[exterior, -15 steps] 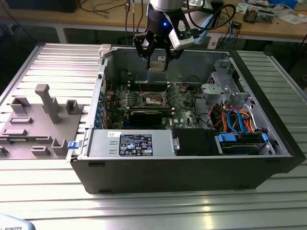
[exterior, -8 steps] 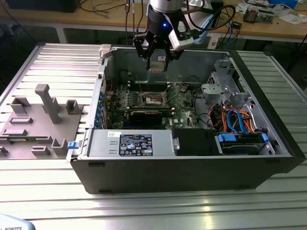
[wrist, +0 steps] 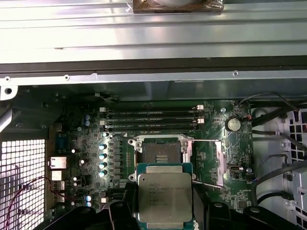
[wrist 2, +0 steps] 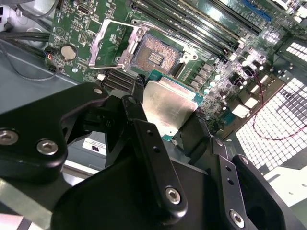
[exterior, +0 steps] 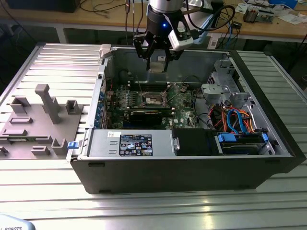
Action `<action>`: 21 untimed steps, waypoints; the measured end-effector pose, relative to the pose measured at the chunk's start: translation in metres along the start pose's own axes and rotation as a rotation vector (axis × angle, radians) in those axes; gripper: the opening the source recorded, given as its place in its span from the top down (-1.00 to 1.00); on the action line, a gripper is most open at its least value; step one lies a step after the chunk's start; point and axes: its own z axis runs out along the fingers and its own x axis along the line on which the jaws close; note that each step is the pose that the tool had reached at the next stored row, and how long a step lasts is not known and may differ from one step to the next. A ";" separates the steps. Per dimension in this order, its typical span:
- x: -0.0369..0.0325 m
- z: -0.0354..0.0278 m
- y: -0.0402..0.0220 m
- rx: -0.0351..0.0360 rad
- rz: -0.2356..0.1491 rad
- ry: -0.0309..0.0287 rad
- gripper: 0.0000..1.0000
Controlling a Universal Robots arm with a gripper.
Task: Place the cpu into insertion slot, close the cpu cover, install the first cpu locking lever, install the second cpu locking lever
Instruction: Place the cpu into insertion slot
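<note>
Aligning the cpu (wrist: 164,196), clamped by its edges between the fingers (wrist 2: 141,134), squarely over the insertion slot (wrist: 160,152) looks key.

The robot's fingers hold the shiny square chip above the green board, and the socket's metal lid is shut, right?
Not quite. The cpu cover is open, swung to one side of the insertion slot, whose bare contacts show in the second wrist view. The rest holds: the fingers grip the cpu above the green board.
</note>
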 end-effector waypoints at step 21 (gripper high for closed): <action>0.0001 0.0045 -0.0004 0.0036 -0.001 0.0000 -0.09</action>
